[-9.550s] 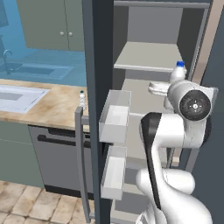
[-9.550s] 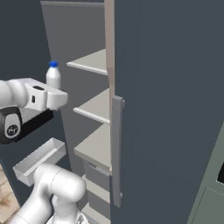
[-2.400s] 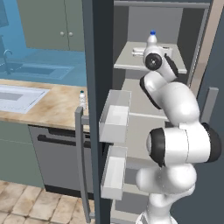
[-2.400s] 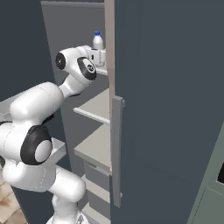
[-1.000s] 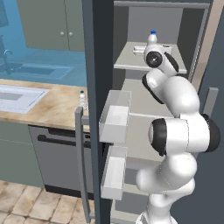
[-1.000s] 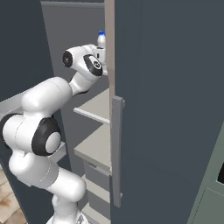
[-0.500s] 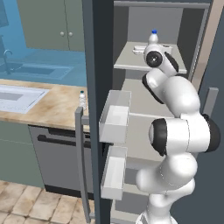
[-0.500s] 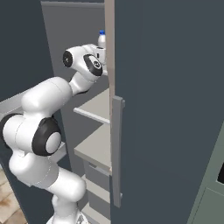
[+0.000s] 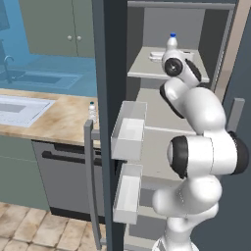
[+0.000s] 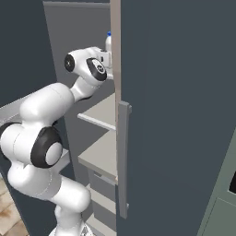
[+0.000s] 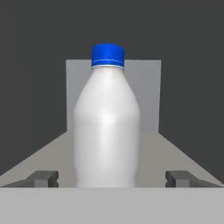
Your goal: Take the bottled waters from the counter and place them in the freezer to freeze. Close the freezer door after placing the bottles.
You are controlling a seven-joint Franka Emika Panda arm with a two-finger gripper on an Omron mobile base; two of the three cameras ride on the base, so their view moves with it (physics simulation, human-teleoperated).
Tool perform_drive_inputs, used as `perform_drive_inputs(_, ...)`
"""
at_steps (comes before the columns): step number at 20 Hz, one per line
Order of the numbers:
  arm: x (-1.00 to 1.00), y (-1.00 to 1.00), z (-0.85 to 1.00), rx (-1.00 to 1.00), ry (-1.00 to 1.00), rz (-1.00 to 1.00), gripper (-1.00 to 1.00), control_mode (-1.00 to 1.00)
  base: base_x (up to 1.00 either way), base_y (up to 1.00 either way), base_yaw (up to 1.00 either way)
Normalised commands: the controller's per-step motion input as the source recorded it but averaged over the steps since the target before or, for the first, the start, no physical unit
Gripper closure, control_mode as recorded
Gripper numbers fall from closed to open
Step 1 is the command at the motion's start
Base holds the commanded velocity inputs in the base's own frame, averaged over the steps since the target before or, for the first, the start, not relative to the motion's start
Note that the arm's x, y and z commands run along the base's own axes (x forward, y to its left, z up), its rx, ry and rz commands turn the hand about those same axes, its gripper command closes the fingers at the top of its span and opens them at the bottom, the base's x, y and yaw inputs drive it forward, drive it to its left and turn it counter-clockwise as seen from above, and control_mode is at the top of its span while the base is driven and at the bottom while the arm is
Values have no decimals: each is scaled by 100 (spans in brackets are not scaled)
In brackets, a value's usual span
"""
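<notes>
The arm reaches into the open freezer (image 9: 162, 98) at upper-shelf height. One bottle (image 11: 106, 127) stands upright on the pale upper shelf (image 9: 147, 68). In the hand view the gripper (image 11: 111, 178) has its fingertips (image 11: 43, 178) spread wide, one on each side of the bottle with a clear gap to its body: released, nothing held. From the right base view that bottle is largely hidden behind the door edge. A second bottle (image 9: 91, 112) stands on the counter (image 9: 54, 122) beside the freezer door (image 9: 110, 122), small and hard to make out. The door stands open.
</notes>
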Motion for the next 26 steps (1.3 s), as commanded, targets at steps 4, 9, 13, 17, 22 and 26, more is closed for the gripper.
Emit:
perform_drive_inputs(4, -62, 2, 30, 0, 4, 0, -100, -100, 0, 0, 0)
perform_drive_inputs(9, -92, 8, 31, 0, 11, 0, -100, -100, 0, 0, 0)
perform_drive_inputs(13, -88, 2, 43, 1, 14, 0, -100, -100, 0, 0, 0)
perform_drive_inputs(17, -96, 0, 46, 4, 19, 0, -100, -100, 0, 0, 0)
perform_drive_inputs(22, -99, 2, 38, 5, 29, 0, -100, -100, 0, 0, 0)
perform_drive_inputs(26, -67, 19, 0, 2, 45, 2, -100, -100, 0, 0, 0)
